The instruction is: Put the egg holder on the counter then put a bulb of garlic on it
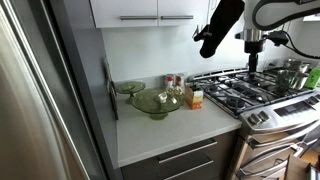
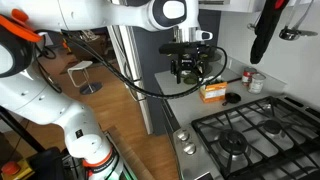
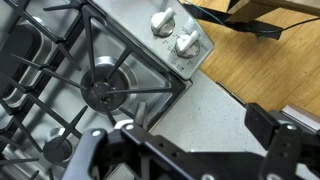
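Nothing done yet, by the look of it. Gripper [image 3: 180, 150] hangs over the stove [image 3: 150, 55] near its front corner, jaws spread, empty. Egg holder: can't make it out for sure in these views. Garlic probably the white bulbs on the wide green glass stand. Both placements are left.

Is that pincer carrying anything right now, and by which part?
Nothing. In the wrist view the pincer is spread open, with only the stove and counter showing between its fingers.

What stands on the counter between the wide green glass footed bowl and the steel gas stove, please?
A small orange box stands there on the light grey counter, as an exterior view shows.
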{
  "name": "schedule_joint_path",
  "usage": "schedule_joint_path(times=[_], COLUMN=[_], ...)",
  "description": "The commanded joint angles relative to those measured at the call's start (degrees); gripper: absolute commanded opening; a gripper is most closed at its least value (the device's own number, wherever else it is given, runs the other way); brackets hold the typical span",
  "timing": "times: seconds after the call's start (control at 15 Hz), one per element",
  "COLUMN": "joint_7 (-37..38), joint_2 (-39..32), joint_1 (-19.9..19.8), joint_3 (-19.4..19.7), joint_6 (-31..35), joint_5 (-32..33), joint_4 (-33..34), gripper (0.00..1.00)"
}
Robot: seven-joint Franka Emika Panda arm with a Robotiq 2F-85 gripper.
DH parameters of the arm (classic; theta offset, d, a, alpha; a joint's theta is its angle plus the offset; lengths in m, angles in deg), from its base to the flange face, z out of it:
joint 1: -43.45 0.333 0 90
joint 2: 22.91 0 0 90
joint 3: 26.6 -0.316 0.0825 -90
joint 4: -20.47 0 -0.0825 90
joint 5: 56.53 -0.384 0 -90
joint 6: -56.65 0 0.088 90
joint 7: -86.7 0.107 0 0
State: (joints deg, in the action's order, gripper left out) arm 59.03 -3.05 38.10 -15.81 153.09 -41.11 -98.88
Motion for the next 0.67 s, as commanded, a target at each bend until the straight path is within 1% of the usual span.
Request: schedule_joint_path(times=[0.0, 0.27, 0.4, 0.53, 0.6], joint_7=[0.0, 0.0, 2.5, 7.3, 11.7], joint_2=[0.0, 0.0, -1.5, -4.0, -5.6], joint_1=[0.2, 0.2, 1.2, 2.8, 3.6], joint_3=[0.1, 0.1, -1.5, -3.9, -5.5], joint_6=[-0.1, -0.1, 8.2, 14.8, 17.5], joint_5=[0.0, 0.0, 1.5, -2.0, -3.9], joint_4=[0.1, 0.1, 0.3, 1.9, 2.7], gripper=[1.0, 1.0, 1.0, 1.0, 1.0])
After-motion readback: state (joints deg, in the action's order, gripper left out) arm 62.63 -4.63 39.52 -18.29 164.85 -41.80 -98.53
